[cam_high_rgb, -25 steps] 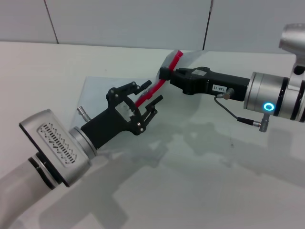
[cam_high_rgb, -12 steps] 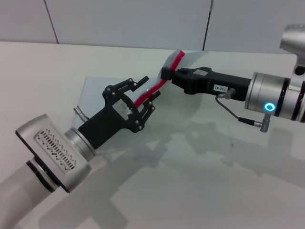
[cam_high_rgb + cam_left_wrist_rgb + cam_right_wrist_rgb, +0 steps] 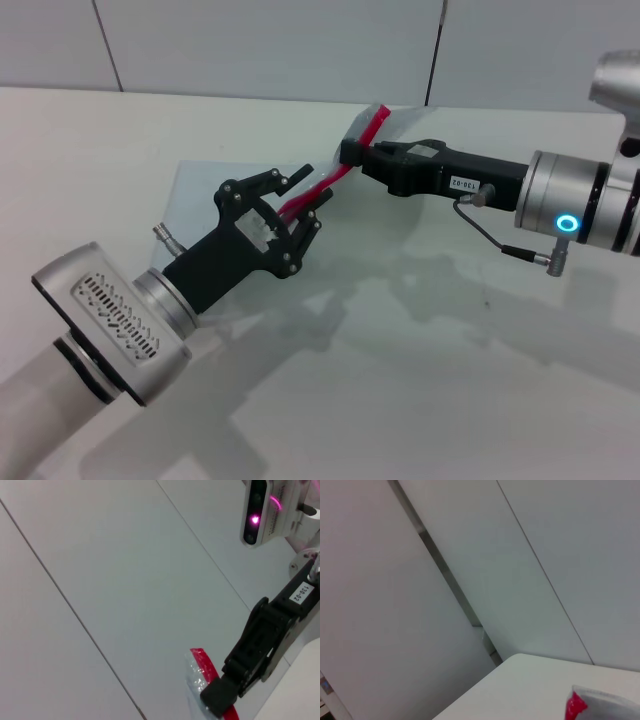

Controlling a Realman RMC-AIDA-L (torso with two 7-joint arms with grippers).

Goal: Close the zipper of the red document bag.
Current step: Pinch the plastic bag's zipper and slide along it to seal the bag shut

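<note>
Table (image 3: 450, 380) is plain white and takes up most of the head view, with a pale panelled wall (image 3: 270, 45) running behind it. Closest to the camera is the left arm, coming in from the lower left with its silver vented wrist housing, and the left gripper (image 3: 305, 200) sits near the middle of the table with its black fingers (image 3: 283, 179) spread apart on either side of the zipper (image 3: 330, 178). Can't honestly tell if either finger is touching the red strip or just bracketing it, but they aren't pinched together. The red document bag (image 3: 195, 190) is that clear pouch held up in the air between the two grippers, and its red-trimmed edge runs diagonally up and away toward the far right. Farther back, the right gripper (image 3: 350, 153) reaches in from the right side on a long black body with a small white label, and it's clamped onto the far end of the bag, right at the zipper. The bag is held up off the table, and the red strip and a bit of crinkly clear plastic stick up above the jaws. The left wrist view shows the same thing from below: the right gripper (image 3: 220, 700) closed on the red strip (image 3: 202, 662), wall behind it. The right wrist view only catches the red tip (image 3: 576, 706) of the bag over the table edge.
</note>
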